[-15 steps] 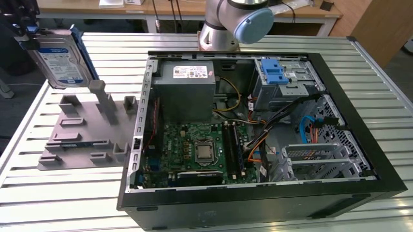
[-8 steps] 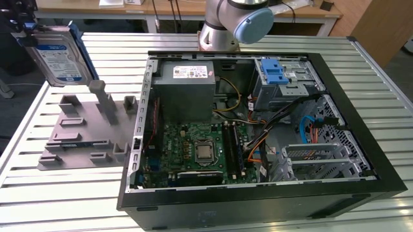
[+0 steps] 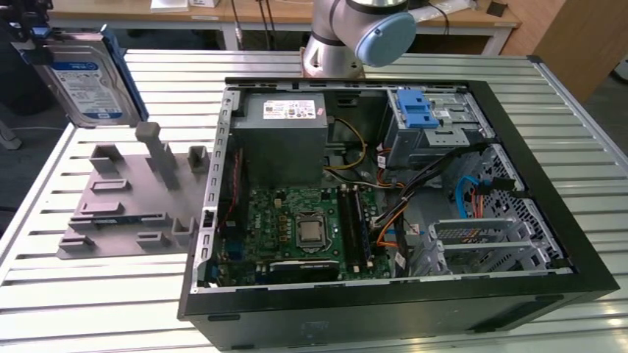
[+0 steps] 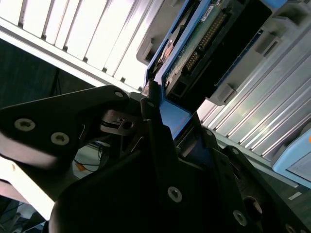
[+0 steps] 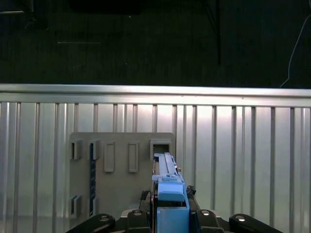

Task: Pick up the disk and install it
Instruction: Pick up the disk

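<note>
1. gripper: in the second wrist view my gripper (image 4: 160, 104) is clamped on the blue side rail at one end of the disk (image 4: 209, 43), with a finger pressed on each side. in the exterior view it grips the disk's upper end (image 3: 41, 40)
2. disk position: the disk (image 3: 84, 81) hangs upright in the air at the exterior view's far left, label side visible. it is above the slatted table (image 3: 490, 66) and touches nothing but my fingers
3. origin: the grey fixture plate (image 3: 118, 213) lies on the table beside the computer case (image 3: 393, 294). in the first wrist view the disk (image 5: 167, 187) is edge-on above this plate (image 5: 121, 165) and clear of its slots
4. destination: the drive cage (image 3: 446, 129) with its blue latch (image 3: 417, 110) sits in the far corner of the open case, beyond the power-supply box (image 3: 284, 140). it is well apart from the disk
5. finding: i judge the pick-up done, since the disk is held and lifted free. the install is not yet done, because the disk is outside the case and far from the cage
</note>
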